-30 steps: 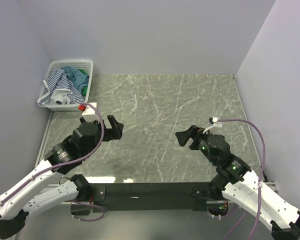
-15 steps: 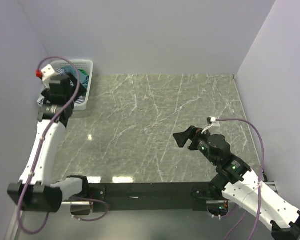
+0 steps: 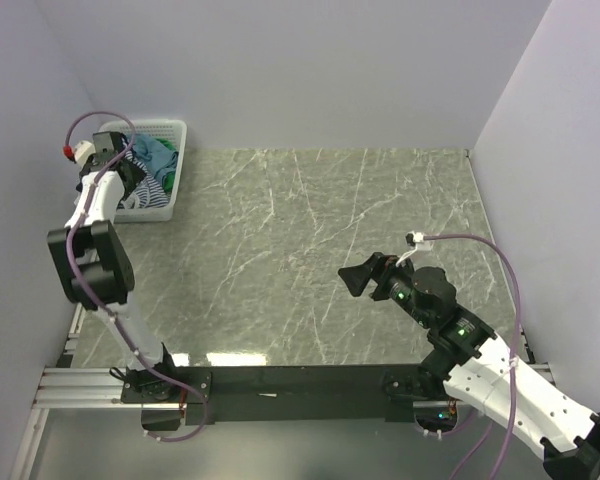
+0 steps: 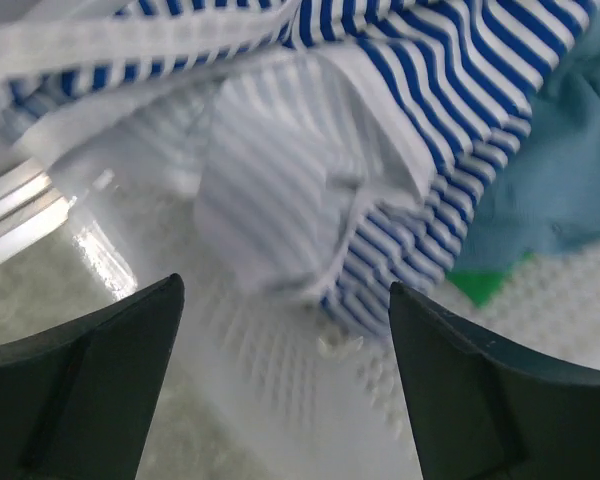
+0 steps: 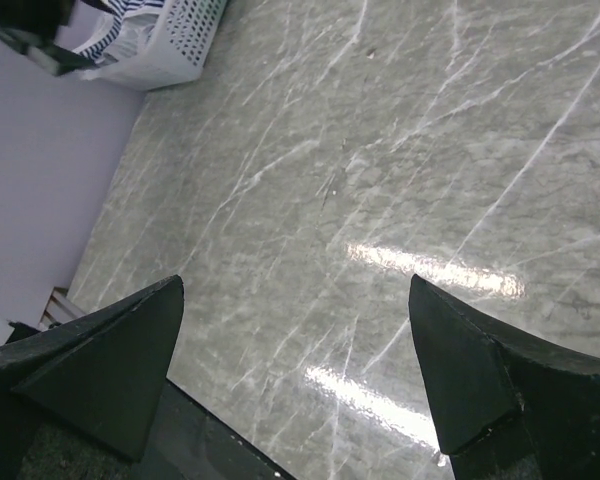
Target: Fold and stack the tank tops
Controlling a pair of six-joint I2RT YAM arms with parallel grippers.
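L gripper (image 4: 285, 300) wide open, empty, just over striped top (image 4: 410, 100) in basket (image 3: 173, 180), teal top (image 4: 570, 170) & green top (image 4: 482, 286) alongside; R gripper (image 5: 295, 290) wide open, empty, above table (image 3: 300, 220)

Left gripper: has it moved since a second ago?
Yes. The left gripper swung from the near-left of the table away to the far-left corner, and now hangs open over the white basket, above the striped tank top.

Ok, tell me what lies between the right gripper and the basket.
Only bare marble table: the top view shows nothing on the stretch from the right gripper to the basket.
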